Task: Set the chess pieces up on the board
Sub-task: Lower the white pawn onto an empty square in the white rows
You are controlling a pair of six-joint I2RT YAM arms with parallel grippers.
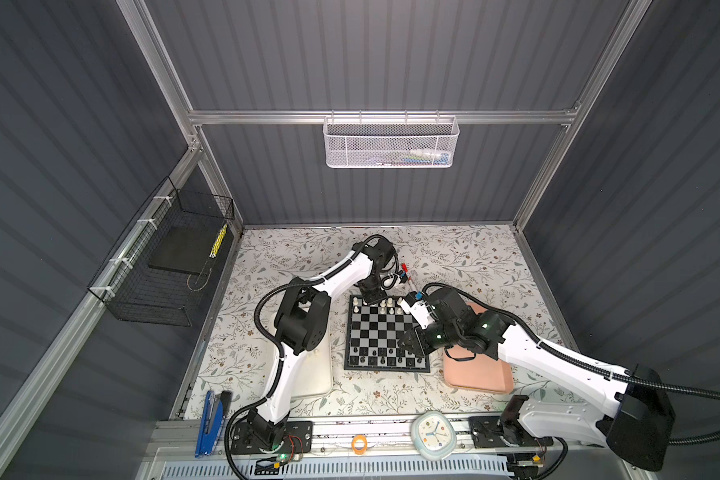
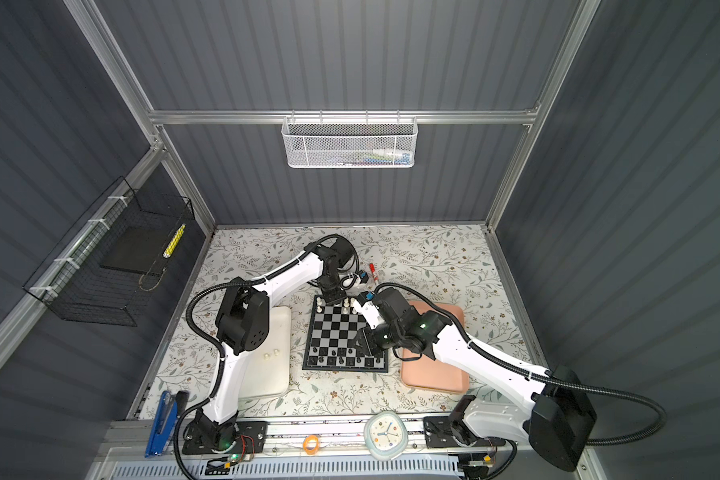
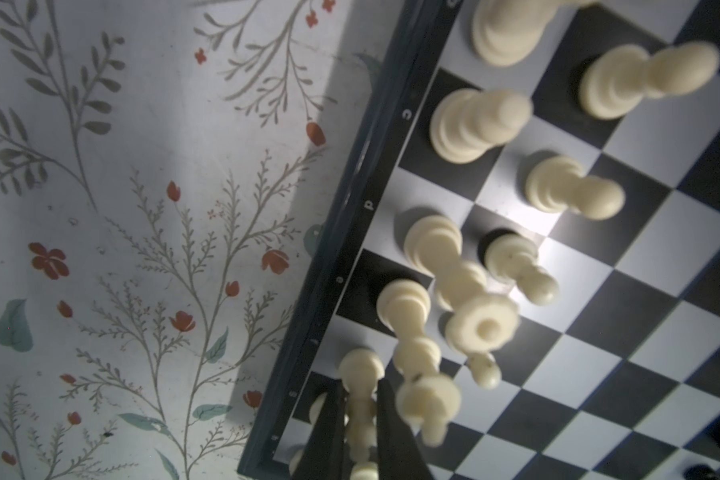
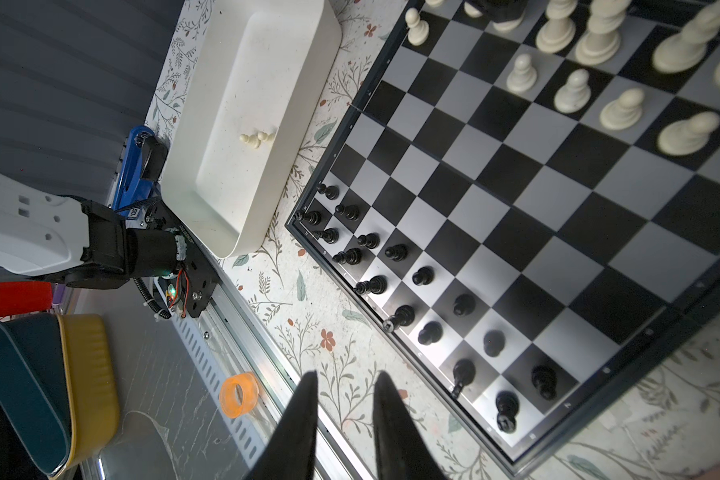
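Left wrist view: the left gripper (image 3: 360, 392) is clenched on a cream piece (image 3: 359, 368) at a square in the row along the lettered rim of the board (image 3: 350, 216) — whether its base touches the square I cannot tell. Other cream pieces (image 3: 474, 124) stand beside it. The right gripper (image 4: 346, 376) has its fingers parted with nothing between them, hovering near the black pieces (image 4: 422, 275), which stand in two rows. Loose cream pawns (image 4: 256, 139) lie in the white tray (image 4: 242, 75) — just beside the board.
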